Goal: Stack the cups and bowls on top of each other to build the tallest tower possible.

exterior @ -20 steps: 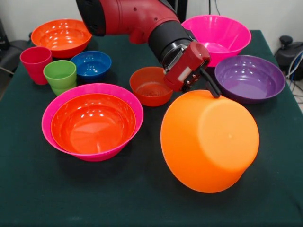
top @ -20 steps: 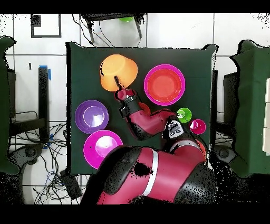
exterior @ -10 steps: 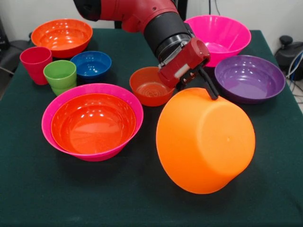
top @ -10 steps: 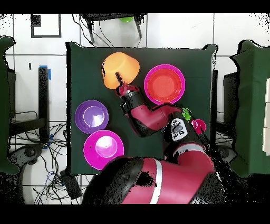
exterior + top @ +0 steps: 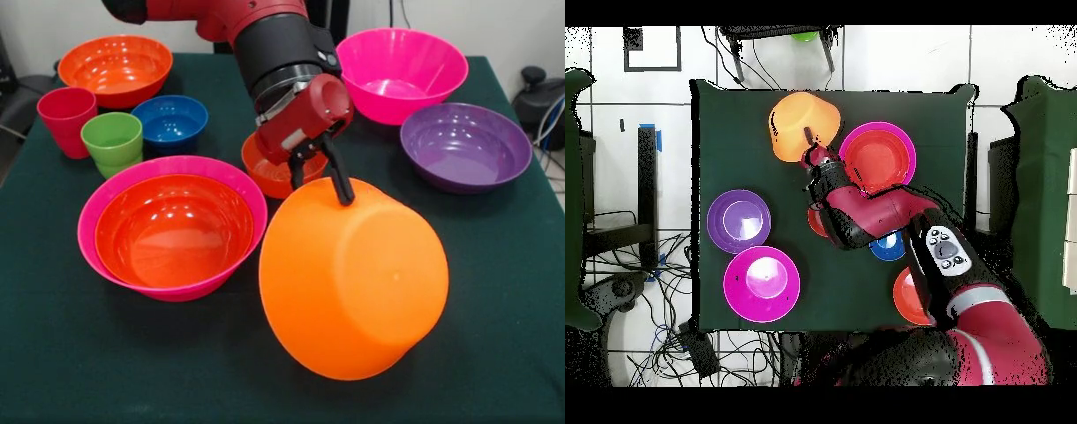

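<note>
Large light orange bowl (image 5: 353, 283) held tipped in the air at the table's near middle, base toward the front camera, just right of the tower (image 5: 172, 228). Gripper (image 5: 331, 181) pinching the bowl's upper rim, one black finger (image 5: 338, 177) lying outside the wall, the other hidden. Seen from overhead, same bowl (image 5: 803, 125) close beside the stack (image 5: 877, 158). Tower made of a red-orange bowl (image 5: 174, 229) nested in a large magenta bowl (image 5: 124, 190). Behind the gripper, a small orange-red bowl (image 5: 269, 172), partly covered. Further left, a lime green cup (image 5: 112, 141), a red-pink cup (image 5: 65, 117) and a small blue bowl (image 5: 169, 119) grouped near each other, with another red-orange bowl (image 5: 115, 66) at the far corner. On the right, a purple bowl (image 5: 465, 146) and a second magenta bowl (image 5: 402, 71), upright and empty. All resting on a dark green table (image 5: 132, 371).
</note>
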You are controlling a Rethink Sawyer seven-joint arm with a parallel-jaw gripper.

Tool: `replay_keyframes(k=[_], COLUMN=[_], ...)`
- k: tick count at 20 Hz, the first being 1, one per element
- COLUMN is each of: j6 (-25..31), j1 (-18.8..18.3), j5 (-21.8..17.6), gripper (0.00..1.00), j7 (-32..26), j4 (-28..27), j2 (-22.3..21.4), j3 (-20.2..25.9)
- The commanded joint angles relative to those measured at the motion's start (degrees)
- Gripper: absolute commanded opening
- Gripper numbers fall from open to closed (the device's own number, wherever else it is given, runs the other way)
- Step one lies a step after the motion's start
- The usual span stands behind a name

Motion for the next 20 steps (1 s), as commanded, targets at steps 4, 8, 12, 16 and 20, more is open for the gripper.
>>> replay_keyframes(k=[4,8,12,16,20], j6=[21.54,25.27,27.79,29.87,31.57], j1=[-5.45,-9.31,-11.56,-15.12,-16.33], j5=[-3.21,-4.44,-3.48,-3.28,-2.01], gripper=[1.00,1.00,1.00,1.00,1.00], j7=[-1.37,-4.25,-6.53,-8.00,-9.17], j4=[6.86,7.09,7.27,7.63,7.95], j2=[8.84,11.29,12.91,16.20,18.02], j3=[9.19,13.50,15.83,19.42,20.06])
